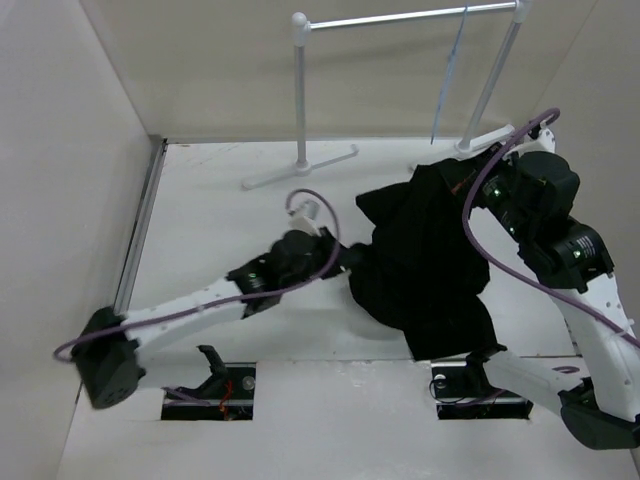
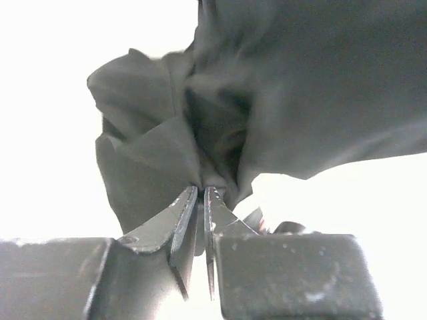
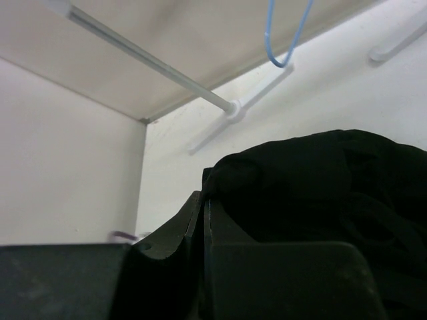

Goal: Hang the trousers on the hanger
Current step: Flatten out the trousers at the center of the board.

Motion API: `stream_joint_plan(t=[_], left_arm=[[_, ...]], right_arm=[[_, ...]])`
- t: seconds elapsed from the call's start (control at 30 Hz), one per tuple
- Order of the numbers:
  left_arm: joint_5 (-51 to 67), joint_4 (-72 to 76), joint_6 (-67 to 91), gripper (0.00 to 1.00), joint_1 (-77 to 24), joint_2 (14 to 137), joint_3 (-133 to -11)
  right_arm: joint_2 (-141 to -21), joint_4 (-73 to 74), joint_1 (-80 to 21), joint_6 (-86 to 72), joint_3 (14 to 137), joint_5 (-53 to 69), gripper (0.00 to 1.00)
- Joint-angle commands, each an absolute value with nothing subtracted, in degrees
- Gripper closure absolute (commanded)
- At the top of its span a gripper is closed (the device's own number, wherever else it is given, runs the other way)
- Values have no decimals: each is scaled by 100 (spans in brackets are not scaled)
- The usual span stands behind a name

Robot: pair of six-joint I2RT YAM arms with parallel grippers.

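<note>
The black trousers (image 1: 425, 260) hang bunched between my two grippers over the middle of the table. My left gripper (image 1: 352, 258) is shut on a fold at their left edge; in the left wrist view the cloth (image 2: 267, 100) gathers into the closed fingertips (image 2: 202, 190). My right gripper (image 1: 462, 180) is shut on the upper part of the trousers and holds it raised; in the right wrist view the black cloth (image 3: 320, 187) sits at the fingertips (image 3: 203, 197). The pale-blue wire hanger (image 1: 450, 80) hangs from the rack bar at the back right, and shows in the right wrist view (image 3: 283, 40).
The white tubular garment rack (image 1: 400, 20) stands at the back, with posts and cross feet (image 1: 300, 165) on the white table. Walls close in on the left and the back. Purple cables loop over both arms.
</note>
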State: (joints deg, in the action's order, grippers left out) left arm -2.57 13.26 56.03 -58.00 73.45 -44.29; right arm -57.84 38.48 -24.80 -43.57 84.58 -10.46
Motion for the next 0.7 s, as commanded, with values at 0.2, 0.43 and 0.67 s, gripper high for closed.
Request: stream_joint_plan(t=[0.2,0.43,0.67], left_arm=[[-1028,-2141,4994,94,-4242,3711,-5393],[-1503,-3524,3920,89,-3907,3796,-7550],[-1442,-2780,4254,77,-4038,4656,-6330]], right_arm=[[-5880,3419,-3221,-4254,9728,-1134,95],[-6126,3735,-3345,-4254,10260,-643,94],[-6493,3016,-1825,-4483,7482,175,94]])
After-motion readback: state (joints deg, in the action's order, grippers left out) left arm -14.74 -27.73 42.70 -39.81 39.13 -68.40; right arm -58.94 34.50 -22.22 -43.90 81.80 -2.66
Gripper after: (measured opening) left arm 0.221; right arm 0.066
